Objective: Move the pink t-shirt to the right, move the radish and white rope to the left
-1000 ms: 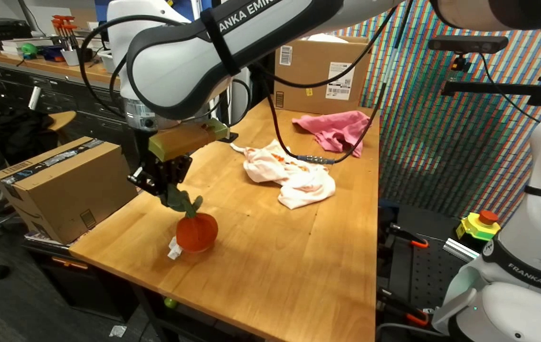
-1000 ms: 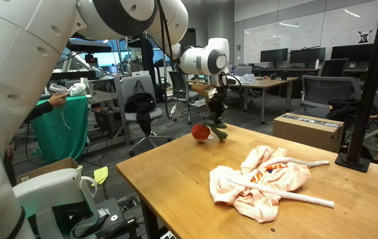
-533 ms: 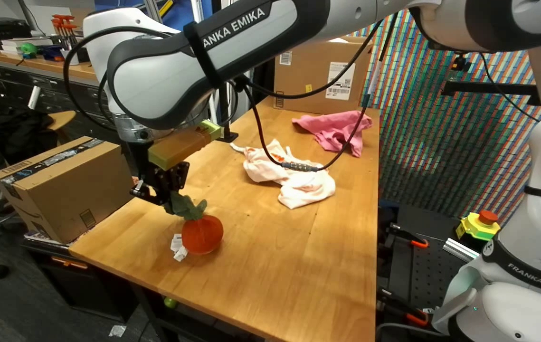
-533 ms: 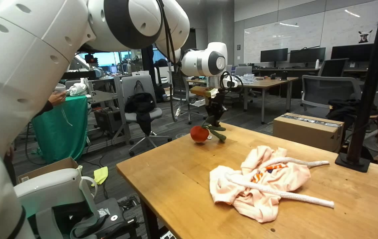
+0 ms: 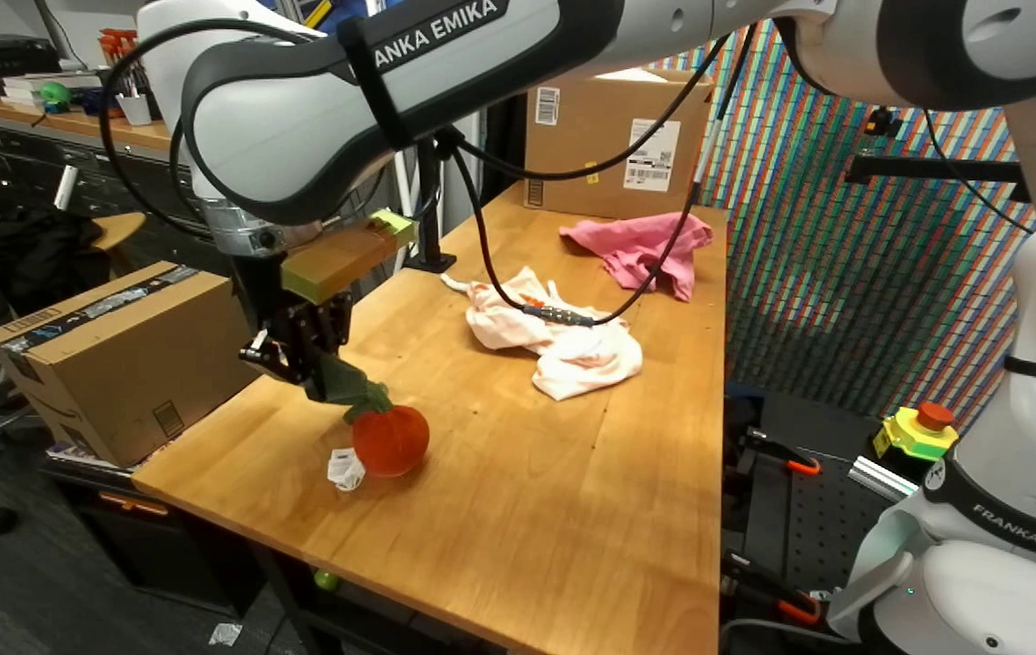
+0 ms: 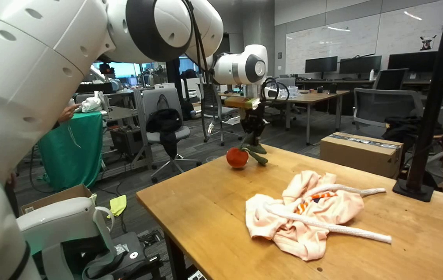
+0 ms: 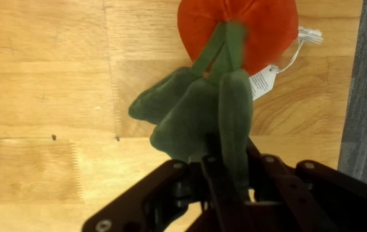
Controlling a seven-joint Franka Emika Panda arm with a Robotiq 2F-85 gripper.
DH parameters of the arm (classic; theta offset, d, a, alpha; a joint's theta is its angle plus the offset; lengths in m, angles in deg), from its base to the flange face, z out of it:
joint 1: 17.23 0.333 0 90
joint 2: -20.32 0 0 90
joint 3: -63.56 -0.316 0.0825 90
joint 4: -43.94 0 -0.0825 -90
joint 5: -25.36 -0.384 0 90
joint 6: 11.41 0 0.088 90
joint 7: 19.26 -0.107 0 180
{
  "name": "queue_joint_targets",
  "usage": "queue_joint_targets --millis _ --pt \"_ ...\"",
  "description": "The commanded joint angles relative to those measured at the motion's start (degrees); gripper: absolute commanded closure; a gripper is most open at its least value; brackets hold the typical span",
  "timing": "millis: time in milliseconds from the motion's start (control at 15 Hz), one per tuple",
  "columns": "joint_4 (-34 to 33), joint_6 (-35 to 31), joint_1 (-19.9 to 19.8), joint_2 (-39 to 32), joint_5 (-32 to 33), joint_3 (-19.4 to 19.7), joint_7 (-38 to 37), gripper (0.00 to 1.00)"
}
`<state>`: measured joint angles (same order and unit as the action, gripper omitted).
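The round red radish has a green leaf between the fingers; the pink t-shirt lies crumpled on the worktop; in an exterior view, the white rope lies across the pale cloth, both ends jutting past it

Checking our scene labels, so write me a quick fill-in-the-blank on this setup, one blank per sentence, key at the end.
1. Of the radish and the rope, the one at the gripper is the ____.
2. Of the rope and the pale cloth, the one on top is the ____.
3. The t-shirt near the white-labelled box is coloured ____.
4. The printed tag by the radish is coloured ____.

Missing words: radish; rope; pink; white.
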<state>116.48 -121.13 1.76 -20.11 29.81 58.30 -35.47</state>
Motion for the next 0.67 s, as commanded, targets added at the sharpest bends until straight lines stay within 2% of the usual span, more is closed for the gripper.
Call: queue_joint_targets --millis 0,400,600 --pt "-3.61 4.54 0.75 -1.02 2.23 0.34 3.1 0.46" --pt "-4.1 9.29 1.05 0.86 6.4 1.22 4.08 0.02" --pt "-3.06 11.52 0.73 3.06 8.92 2.5 2.8 0.0"
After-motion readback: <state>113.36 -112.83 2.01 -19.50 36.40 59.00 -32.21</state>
